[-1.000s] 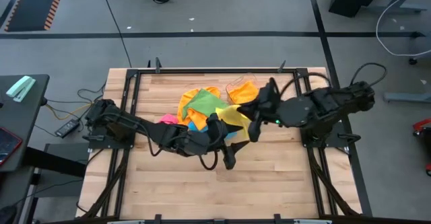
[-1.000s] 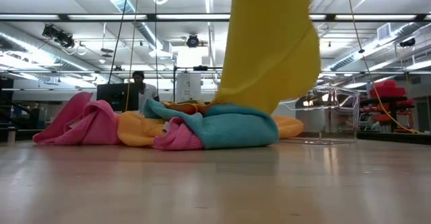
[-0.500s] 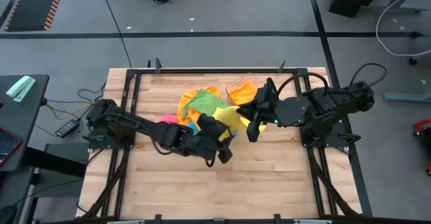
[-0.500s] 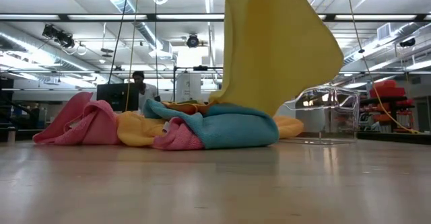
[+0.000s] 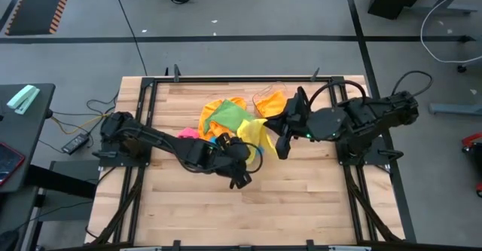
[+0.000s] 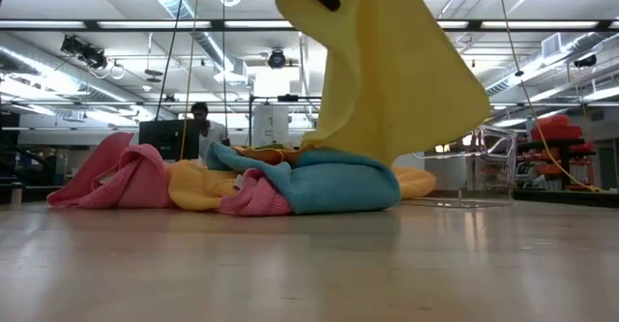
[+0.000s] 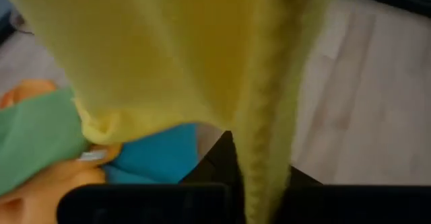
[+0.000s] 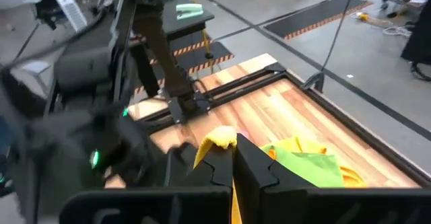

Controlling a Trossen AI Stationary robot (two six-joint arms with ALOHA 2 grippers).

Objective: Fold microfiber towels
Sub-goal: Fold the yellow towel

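item: yellow microfiber towel [image 5: 256, 133], centre frame, hanging above the towel pile [image 5: 226, 119]. left tool [image 5: 242, 177] and right tool [image 5: 282, 147] both clamping its edge. advice: be spreading corners apart evenly, clear of the pile, onto bare surface [image 5: 301, 198].

Even, bright overhead light with soft shadows; both wrist views are blurred, the low view sharp.

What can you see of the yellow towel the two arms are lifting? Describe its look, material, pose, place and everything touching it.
The yellow towel is a plain, soft, nubbly-looking cloth. It hangs lifted above the wooden table, draped in loose folds, its lower edge reaching the pile of towels beneath. The left end effector is shut on one edge; the right end effector is shut on another part, a corner poking between its fingers.
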